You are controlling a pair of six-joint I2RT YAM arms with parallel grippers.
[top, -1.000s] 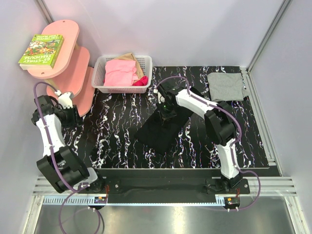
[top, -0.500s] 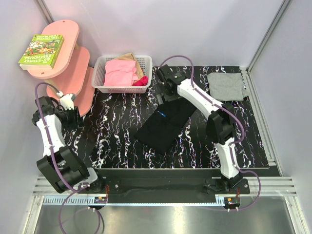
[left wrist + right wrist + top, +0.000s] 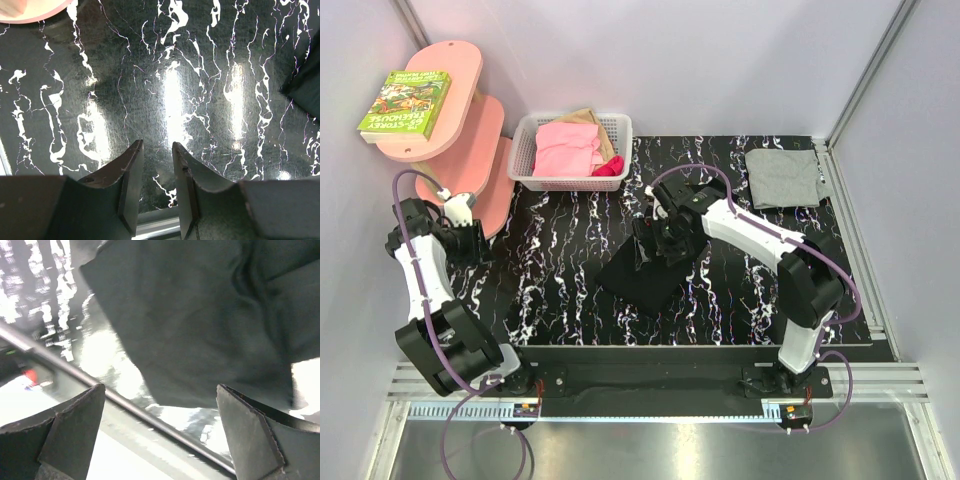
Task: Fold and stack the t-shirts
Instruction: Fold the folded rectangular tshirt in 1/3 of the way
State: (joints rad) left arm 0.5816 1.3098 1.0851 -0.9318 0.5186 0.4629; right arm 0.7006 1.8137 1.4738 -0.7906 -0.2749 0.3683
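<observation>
The black t-shirt (image 3: 640,282) lies folded on the marbled table near the middle, and the arm above hides part of it. My right gripper (image 3: 656,246) hovers over it, jaws wide open and empty. In the right wrist view the dark cloth (image 3: 200,315) fills the space beyond the right gripper (image 3: 160,387). The light grey t-shirt (image 3: 783,178) lies folded flat at the back right. My left gripper (image 3: 468,238) hangs at the far left beside the pink shelf. The left gripper (image 3: 157,145) shows a narrow gap with nothing in it, and a corner of the black shirt (image 3: 307,85) shows at the right.
A white basket (image 3: 525,160) with pink clothes (image 3: 565,150) stands at the back left. Beside it is a pink tiered shelf (image 3: 450,80) carrying a green book (image 3: 405,103). A metal rail runs along the table's near edge (image 3: 150,420).
My right gripper has opened wide, swung out to the far side and come back over the black shirt. The left arm has hardly moved.
</observation>
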